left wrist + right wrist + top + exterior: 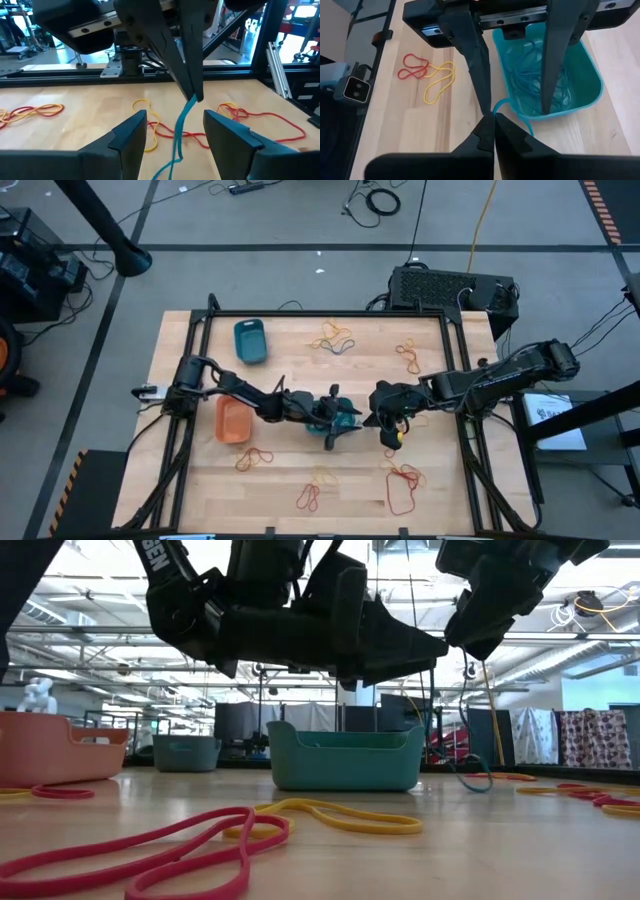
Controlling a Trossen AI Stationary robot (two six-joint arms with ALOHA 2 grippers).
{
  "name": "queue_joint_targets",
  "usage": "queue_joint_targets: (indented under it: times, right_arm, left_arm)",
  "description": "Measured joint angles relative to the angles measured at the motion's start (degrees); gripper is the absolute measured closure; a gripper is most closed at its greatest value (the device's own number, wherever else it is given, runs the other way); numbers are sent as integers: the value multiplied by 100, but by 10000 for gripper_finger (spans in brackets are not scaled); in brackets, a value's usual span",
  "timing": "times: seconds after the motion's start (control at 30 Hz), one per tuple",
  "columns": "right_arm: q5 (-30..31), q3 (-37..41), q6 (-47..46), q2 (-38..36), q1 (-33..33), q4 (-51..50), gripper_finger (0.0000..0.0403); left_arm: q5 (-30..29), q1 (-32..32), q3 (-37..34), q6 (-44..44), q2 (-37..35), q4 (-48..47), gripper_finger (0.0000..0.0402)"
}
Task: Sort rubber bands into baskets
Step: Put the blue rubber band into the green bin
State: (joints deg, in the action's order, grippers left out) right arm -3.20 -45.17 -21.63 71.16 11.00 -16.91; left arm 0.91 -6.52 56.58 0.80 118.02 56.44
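Note:
The teal basket (pixel 335 423) stands mid-table with several blue-green rubber bands (pixel 540 75) lying in it. My left gripper (pixel 175 114) reaches level over the basket from the table's left. It is open, and its fingers (pixel 475 55) touch nothing. My right gripper (pixel 494 117) slants down from the table's right, just beside the basket. It is shut on one blue-green rubber band (pixel 180 125), which hangs between the left gripper's two fingers. The orange basket (pixel 233 420) and the blue basket (pixel 250 342) stand to the left. My right gripper pinches the top of the blue-green band's loop (pixel 191 101) between its shut fingertips, which slant downward from the table's right. The band hangs slack below them. Its lower end (pixel 472 783) lies on the table beside the teal basket's wall.
Loose red and yellow bands lie near the front edge (pixel 402 485) (pixel 318 492) (pixel 255 457) and at the far side (pixel 335 338) (pixel 408 352). A black frame rail (pixel 200 330) borders the wooden table, and a black box (pixel 440 285) stands behind it.

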Motion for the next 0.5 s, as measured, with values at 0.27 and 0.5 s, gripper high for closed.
queue_joint_targets:
  times: [0.27, 0.5]
  right_arm:
    - [8, 0, 11, 0, 0, -2, 403]
    - [11, 0, 24, 0, 0, -2, 403]
  left_arm:
    - [-4, 0, 0, -2, 0, -2, 206]
    - [-7, 2, 0, -4, 0, -20, 277]
